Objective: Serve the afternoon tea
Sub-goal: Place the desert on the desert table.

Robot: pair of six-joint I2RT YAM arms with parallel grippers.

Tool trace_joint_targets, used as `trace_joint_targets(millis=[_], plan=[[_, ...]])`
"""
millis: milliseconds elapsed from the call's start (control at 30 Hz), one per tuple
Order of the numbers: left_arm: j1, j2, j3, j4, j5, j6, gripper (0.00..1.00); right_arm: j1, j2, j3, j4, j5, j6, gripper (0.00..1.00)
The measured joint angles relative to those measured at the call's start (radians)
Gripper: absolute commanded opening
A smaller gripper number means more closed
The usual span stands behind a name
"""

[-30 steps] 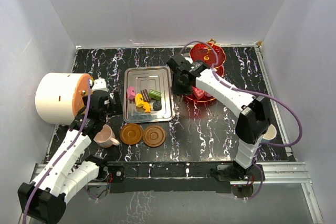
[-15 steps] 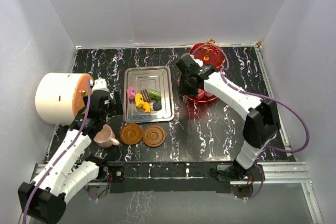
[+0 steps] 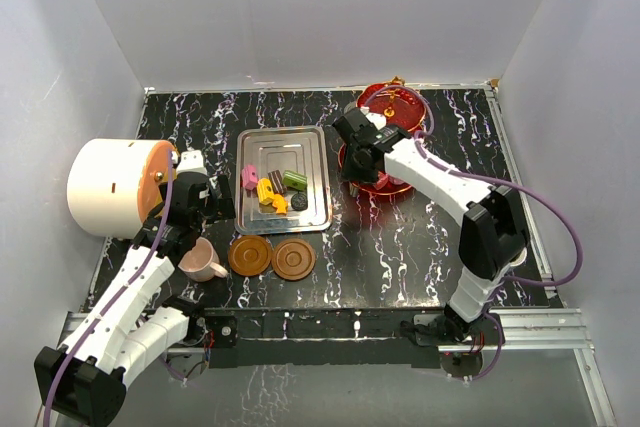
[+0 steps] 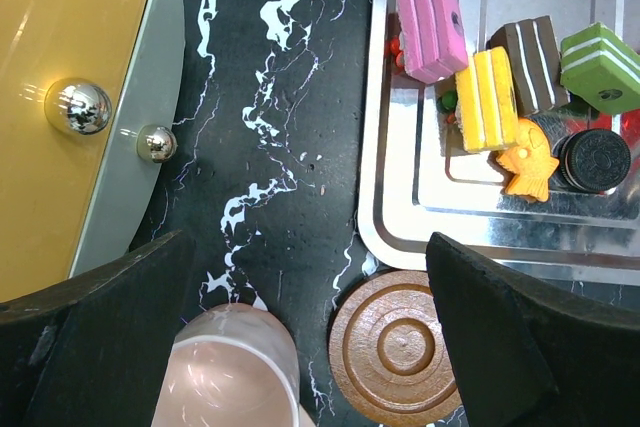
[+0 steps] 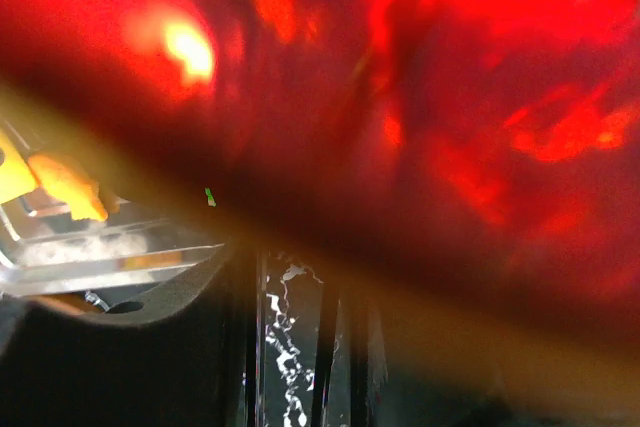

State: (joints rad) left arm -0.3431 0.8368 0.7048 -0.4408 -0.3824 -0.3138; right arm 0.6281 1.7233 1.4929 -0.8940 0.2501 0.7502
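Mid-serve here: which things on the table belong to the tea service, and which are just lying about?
For the job:
- sweets
- red three-tier stand
- pink cup
- brown saucers

Lying about:
- silver tray, merely holding the sweets
- white drum with orange face

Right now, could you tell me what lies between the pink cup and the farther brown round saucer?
The other brown round saucer sits between them, shown in the top external view.

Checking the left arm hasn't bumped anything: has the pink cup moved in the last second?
No. The pink cup sits beside the left brown saucer, exactly as before.
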Motion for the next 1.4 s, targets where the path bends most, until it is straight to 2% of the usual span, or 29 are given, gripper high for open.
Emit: trace_joint_targets(millis=[300,500,700,1067,1400], plan=[[0.0,0.004,0.0,0.0,0.003,0.0,0.99,0.003,0.085,0.058,-0.019,0.09,-0.062,0.34],[0.0,0.006,0.0,0.0,0.003,0.0,0.99,0.005,0.113,0.076,-0.022,0.134,-0.088,0.38],[0.0,0.006,0.0,0.0,0.003,0.0,0.99,0.005,0.113,0.076,-0.021,0.133,-0.096,0.42],[0.0,0.006,0.0,0.0,0.003,0.0,0.99,0.005,0.113,0.077,-0.022,0.131,-0.098,0.42],[0.0,0.006,0.0,0.0,0.003,0.0,0.99,-0.002,0.078,0.085,-0.021,0.01,-0.116,0.41]])
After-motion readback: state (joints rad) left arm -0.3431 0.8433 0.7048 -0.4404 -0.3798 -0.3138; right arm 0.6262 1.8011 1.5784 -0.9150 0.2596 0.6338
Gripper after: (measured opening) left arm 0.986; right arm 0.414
